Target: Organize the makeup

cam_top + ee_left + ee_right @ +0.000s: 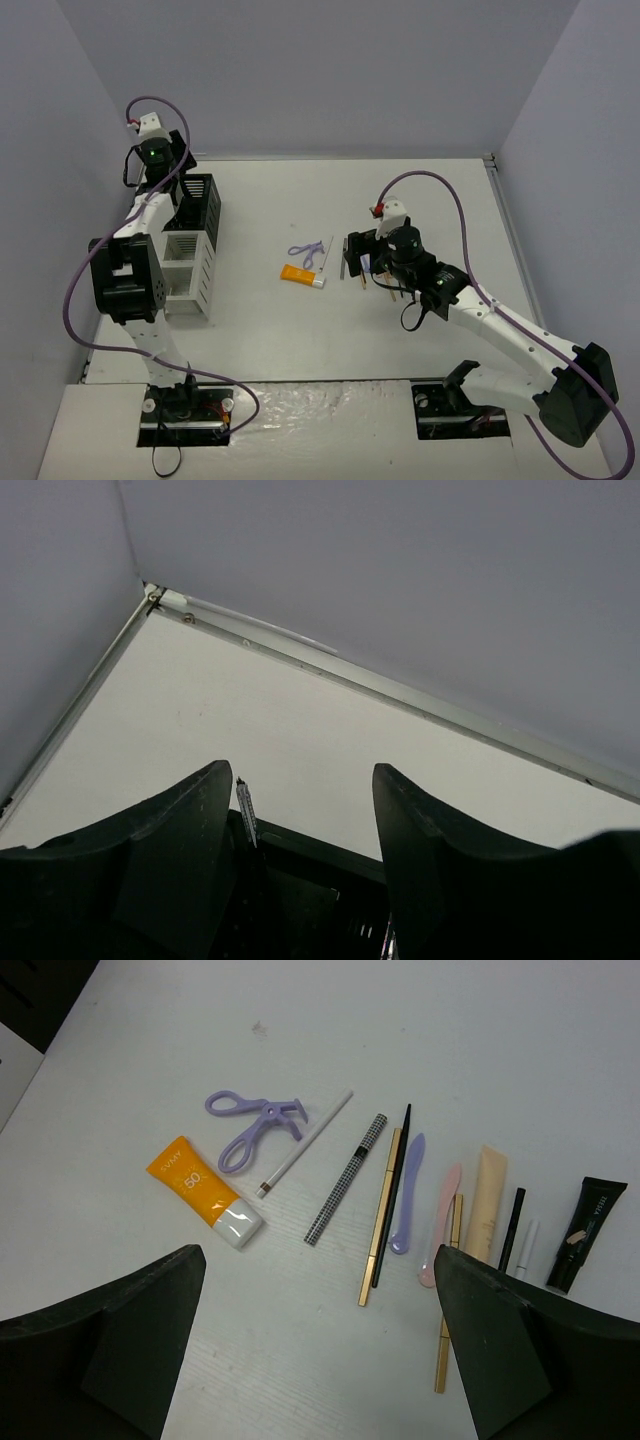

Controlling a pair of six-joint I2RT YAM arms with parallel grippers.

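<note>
Both empty, the left claw hangs half open over the rack by the bench's left edge, the right claw spread wide over makeup mid-bench: orange tube, purple tool, pencils.

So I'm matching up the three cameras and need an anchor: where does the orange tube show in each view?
Top external: the orange tube lies near the picture's centre, slightly left, with its white cap at the right end.
Left wrist: not in it.
Right wrist: left of centre, with the cap toward the lower right.
Shared landmark: the purple looped tool, just above the tube in both of those views.
</note>
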